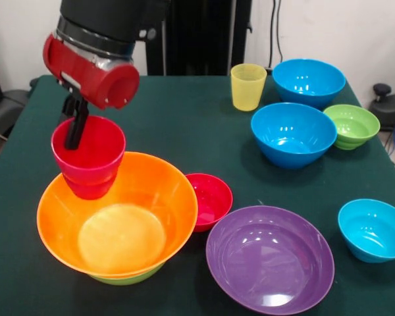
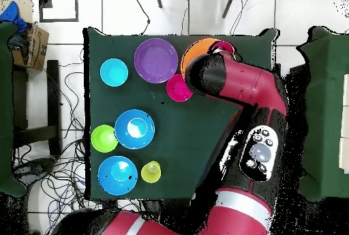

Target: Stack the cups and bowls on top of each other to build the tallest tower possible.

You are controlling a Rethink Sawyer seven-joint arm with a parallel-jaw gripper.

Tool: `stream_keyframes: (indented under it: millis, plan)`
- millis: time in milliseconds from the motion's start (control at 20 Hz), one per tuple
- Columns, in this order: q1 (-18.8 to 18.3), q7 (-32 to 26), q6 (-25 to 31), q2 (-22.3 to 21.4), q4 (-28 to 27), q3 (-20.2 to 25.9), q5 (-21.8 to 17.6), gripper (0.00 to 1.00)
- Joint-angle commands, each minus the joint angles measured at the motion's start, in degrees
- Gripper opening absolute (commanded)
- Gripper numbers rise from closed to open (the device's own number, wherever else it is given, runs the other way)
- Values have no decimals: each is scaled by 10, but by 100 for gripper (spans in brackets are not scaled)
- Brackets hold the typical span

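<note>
Over the orange bowl's ten o'clock rim hangs the red cup, grasped at its lip by the gripper, with a lime-green bowl nested beneath and the small red bowl touching at three o'clock on the desk.

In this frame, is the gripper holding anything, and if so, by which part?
Yes. The gripper holds the red cup by its rim, one finger reaching down inside the cup at the wall, with the cup at the edge of the orange bowl.
</note>
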Motion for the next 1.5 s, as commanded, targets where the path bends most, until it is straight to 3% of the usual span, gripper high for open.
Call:
stream_keyframes:
  millis: [50,700,1500]
  plan:
    - [15,121,-28,60,-17,15,23,0]
    - [7,101,-37,60,4,29,46,0]
    - [12,114,-90,73,31,38,74,0]
